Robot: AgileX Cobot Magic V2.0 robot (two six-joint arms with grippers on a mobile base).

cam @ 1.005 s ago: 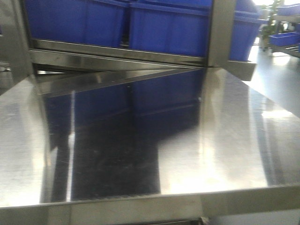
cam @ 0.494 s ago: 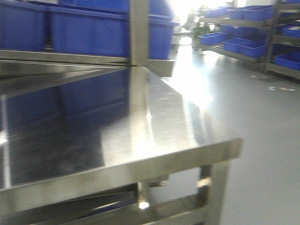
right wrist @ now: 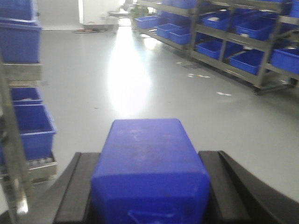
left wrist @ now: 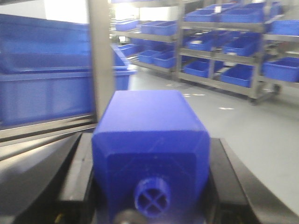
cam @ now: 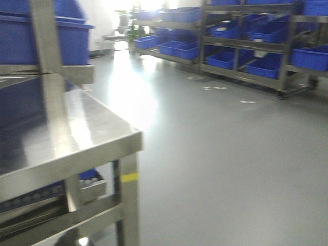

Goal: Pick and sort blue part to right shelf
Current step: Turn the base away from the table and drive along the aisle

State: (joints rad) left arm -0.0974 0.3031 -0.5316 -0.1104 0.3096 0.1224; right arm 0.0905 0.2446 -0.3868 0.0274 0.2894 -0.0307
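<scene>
— Picked up already?
— Yes: blue part clamped in left claw, cap toward the lens; second blue block gripped by right claw (front end cut off). Not shelved yet.
— And the surroundings?
— Shiny steel surface at left, grey floor ahead, racks of blue bins well beyond, likely the goal.

Blur softens every view; glare from the far end whitens the floor and steel tabletop; the close blue part is fuzzy.
</scene>
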